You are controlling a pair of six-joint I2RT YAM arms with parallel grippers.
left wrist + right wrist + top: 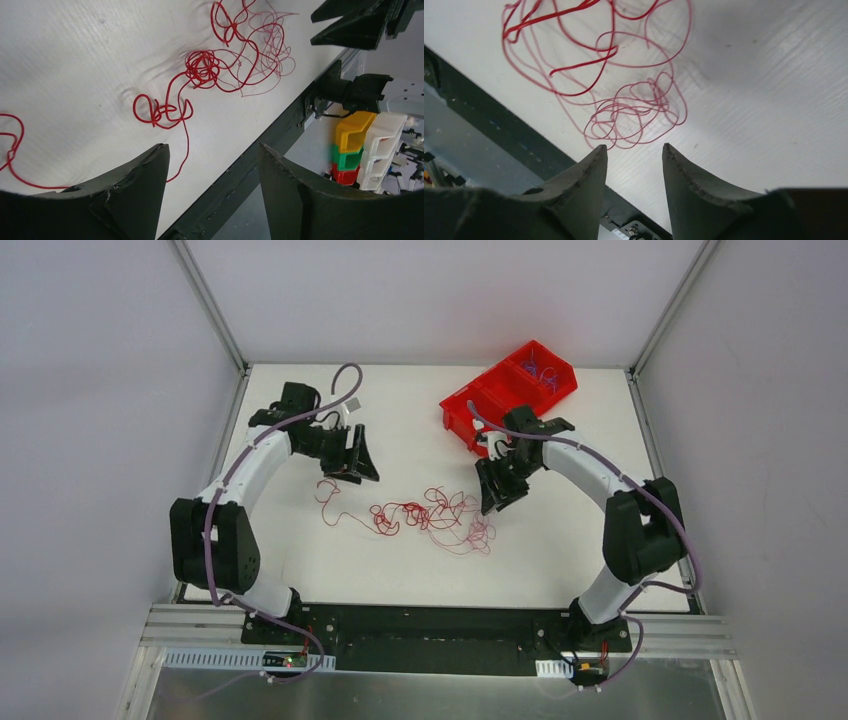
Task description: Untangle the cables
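1. Left gripper (358, 476): it hangs over the worktop (560, 550) left of centre, toward the far edge. Its jaws are spread wide and hold nothing. In its wrist view (212, 155) we see much of the red tangle and the worktop's edge past the gap.
2. Cables (430, 515): the red tangle lies flat mid-worktop, somewhat nearer the near edge.
   - A loose tail trails to the left.
   - A dense knot (202, 67) sits in the middle.
   - Wider, paler loops (629, 107) fan out to the right.
   - Neither gripper touches it.
3. Right gripper (503, 502): it is poised just beyond the right end of the tangle. Its jaws stand moderately apart, narrower than the left pair, and are empty (634, 149).
4. Red bin (460, 415): it stands at the far right corner of the worktop. The bluish strands inside are too small for us to make out.
5. Step in hand: we judge this to be the approach before a grasp, since no strand is yet separated.
6. Next move: we expect each gripper must descend to the surface over a single strand at opposite ends of the tangle. The wire is far thinner than the fingers, so the jaws must close fully before drawing apart gently. Pinching several loops at once would tighten the knot.
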